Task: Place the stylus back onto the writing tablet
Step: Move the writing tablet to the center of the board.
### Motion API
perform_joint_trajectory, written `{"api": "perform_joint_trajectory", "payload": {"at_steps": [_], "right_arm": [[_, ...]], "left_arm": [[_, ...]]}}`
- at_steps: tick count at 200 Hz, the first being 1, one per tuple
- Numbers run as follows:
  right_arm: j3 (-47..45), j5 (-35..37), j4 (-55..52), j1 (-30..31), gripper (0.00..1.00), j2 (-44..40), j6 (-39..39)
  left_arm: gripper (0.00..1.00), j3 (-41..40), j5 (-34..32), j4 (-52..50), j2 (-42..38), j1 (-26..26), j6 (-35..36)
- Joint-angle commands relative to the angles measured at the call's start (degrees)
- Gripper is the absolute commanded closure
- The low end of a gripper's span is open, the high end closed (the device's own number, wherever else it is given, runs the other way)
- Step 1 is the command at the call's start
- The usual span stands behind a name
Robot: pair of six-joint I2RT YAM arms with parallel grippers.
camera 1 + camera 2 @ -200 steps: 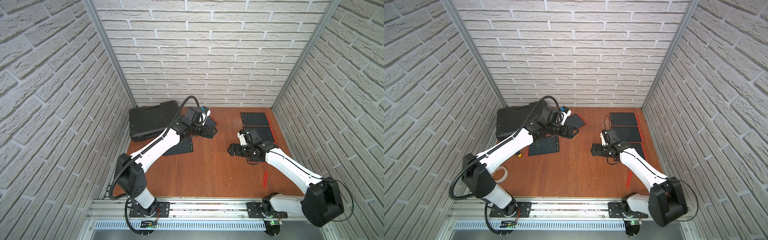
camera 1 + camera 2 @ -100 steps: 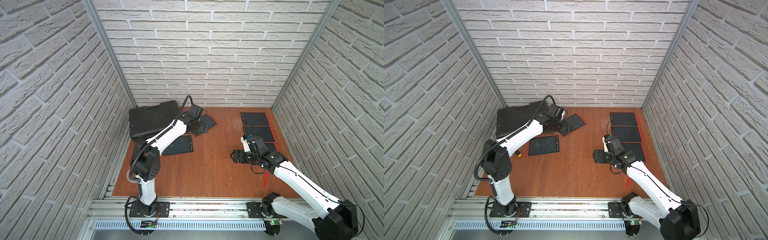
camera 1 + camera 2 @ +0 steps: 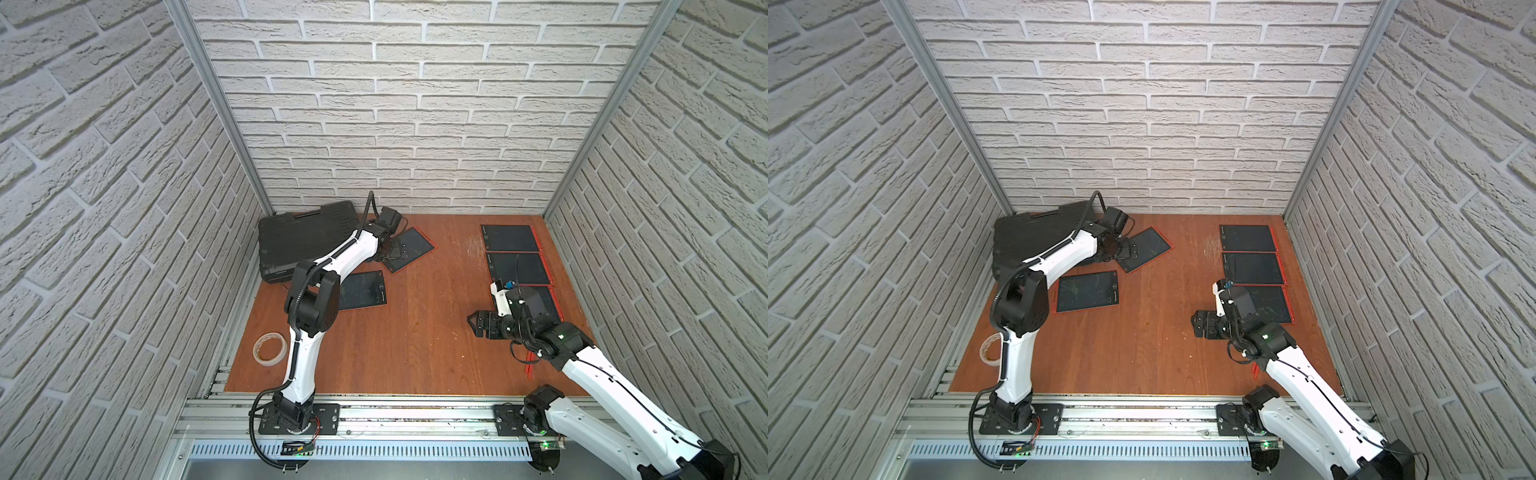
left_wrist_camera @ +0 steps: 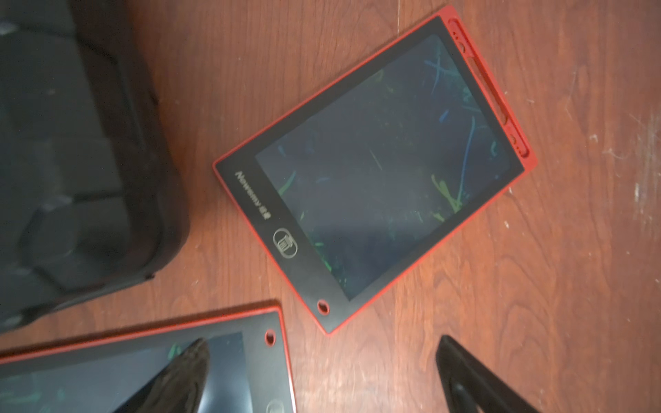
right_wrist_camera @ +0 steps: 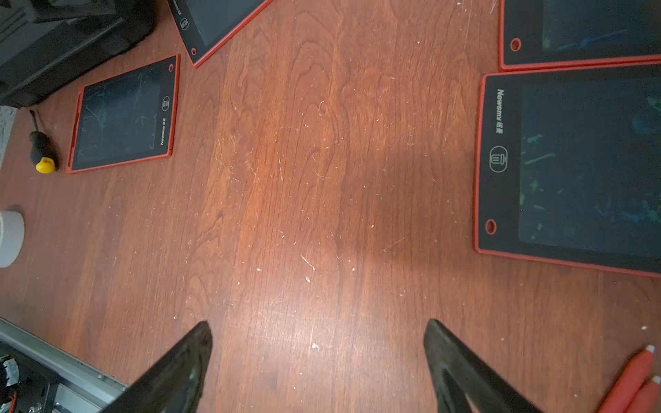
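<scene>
Has lowered the left arm since a second ago, drawing the left gripper [image 3: 390,249] in closer to the black case [image 3: 303,241], and has pulled the right gripper [image 3: 476,326] farther from that case. Holds the left fingers [image 4: 186,375] spread as wide as they go, clasping nothing. Hangs one of them over the screen of a tablet [image 4: 125,357] lying near the case and the other over bare table [image 4: 536,286], with a tilted tablet [image 4: 375,171] just beside the case ahead of them. Touches nothing below with either finger. Keeps the right fingers [image 5: 447,357] parted wide too, empty, above bare wood well apart from the case. Leaves the stylus [image 5: 633,372] flat on the table, farther from the case than the right gripper, near one right finger but apart from it, on no tablet, with a second stylus [image 5: 649,393] against its side. Shows a row of three tablets [image 3: 517,268] across the table from the case.
</scene>
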Motion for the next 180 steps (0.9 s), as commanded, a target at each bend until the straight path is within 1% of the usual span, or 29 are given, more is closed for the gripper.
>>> {"api": "perform_joint_trajectory", "payload": {"at_steps": [1,36,64,83,104,119,135,161,180], "right_arm": [[-1.41,-0.58,-0.21,0.51,0.09,-1.87,1.51],[-2.58,-1.96,0.09,0.51,0.09,-3.21,2.35],[-3.18,-2.61,0.74,0.52,0.09,-3.59,2.67],[-3.4,-2.48,0.76,0.59,0.09,-3.69,2.57],[-3.63,-3.05,0.89,0.59,0.09,-4.0,2.75],[-4.06,-3.2,1.33,0.59,0.09,-4.27,3.0],[-4.68,-3.49,1.88,0.59,0.09,-4.15,3.18],[-5.04,-3.82,1.65,0.59,0.09,-4.5,3.44],[-5.38,-3.39,1.43,0.62,0.09,-5.3,3.63]], "left_arm": [[0.02,3.49,-1.67,4.57,2.25,0.21,-0.76],[0.02,7.5,-1.71,9.05,6.33,0.45,-0.81],[0.02,11.92,-4.15,10.75,10.36,0.95,-0.03],[0.02,15.84,-6.11,11.05,13.79,1.52,-0.75],[0.02,22.48,-6.35,8.34,18.19,2.33,-2.83],[0.02,27.64,-6.62,4.6,21.28,2.77,-6.06],[0.02,30.99,-5.69,3.02,23.71,3.37,-8.89],[0.02,32.07,-3.64,2.89,25.31,4.69,-13.29],[0.02,32.16,-1.83,3.41,26.18,5.45,-14.86]]}}
